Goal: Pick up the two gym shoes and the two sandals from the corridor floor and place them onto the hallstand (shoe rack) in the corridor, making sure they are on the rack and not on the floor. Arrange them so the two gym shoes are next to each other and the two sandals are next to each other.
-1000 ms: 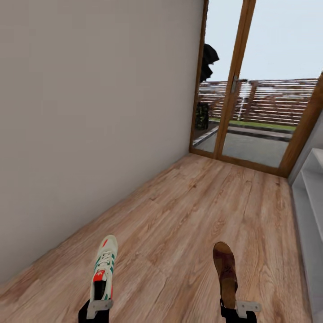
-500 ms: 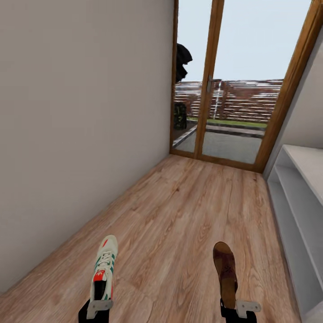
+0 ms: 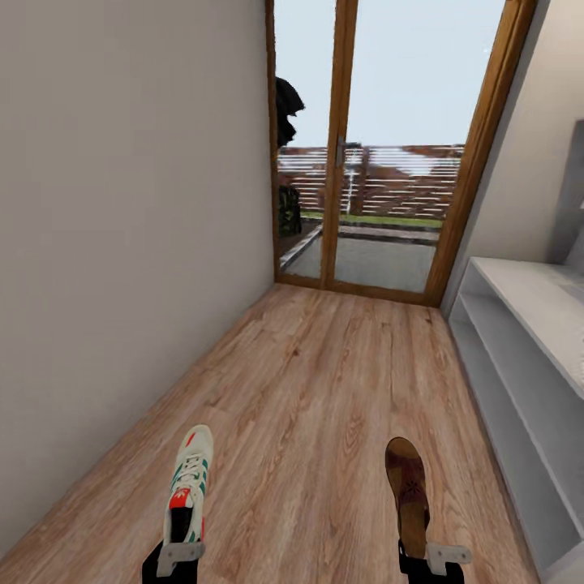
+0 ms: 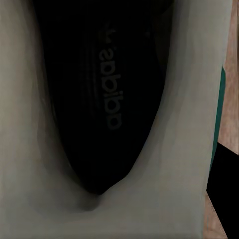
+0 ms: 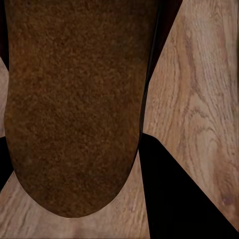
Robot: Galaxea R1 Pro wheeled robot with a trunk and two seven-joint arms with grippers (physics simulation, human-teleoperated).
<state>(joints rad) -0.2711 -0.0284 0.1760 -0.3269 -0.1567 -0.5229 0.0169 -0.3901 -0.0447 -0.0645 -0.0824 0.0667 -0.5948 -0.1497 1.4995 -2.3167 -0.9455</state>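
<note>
My left gripper (image 3: 180, 556) is shut on the heel of a white gym shoe (image 3: 189, 480) with green stripes and a red-orange tongue, toe pointing away from me. The left wrist view looks into that gym shoe's dark lettered insole (image 4: 102, 99). My right gripper (image 3: 422, 556) is shut on the heel of a brown sandal (image 3: 408, 485); its suede-like footbed (image 5: 74, 104) shows up close over the wood-plank corridor floor (image 5: 199, 94). Both are carried above the floor (image 3: 324, 381). The pale-grey hallstand (image 3: 519, 341) with open shelf rows runs along the right. The other gym shoe and sandal are out of view.
A plain beige wall (image 3: 122, 227) bounds the corridor on the left. A wood-framed glass door (image 3: 381, 162) closes the far end, with a terrace and fence beyond. A grey panel (image 3: 573, 186) rises above the hallstand at the right edge.
The camera has turned to the right: the door sits further left in the picture and more of the hallstand has come into view. Both grippers keep their hold unchanged.
</note>
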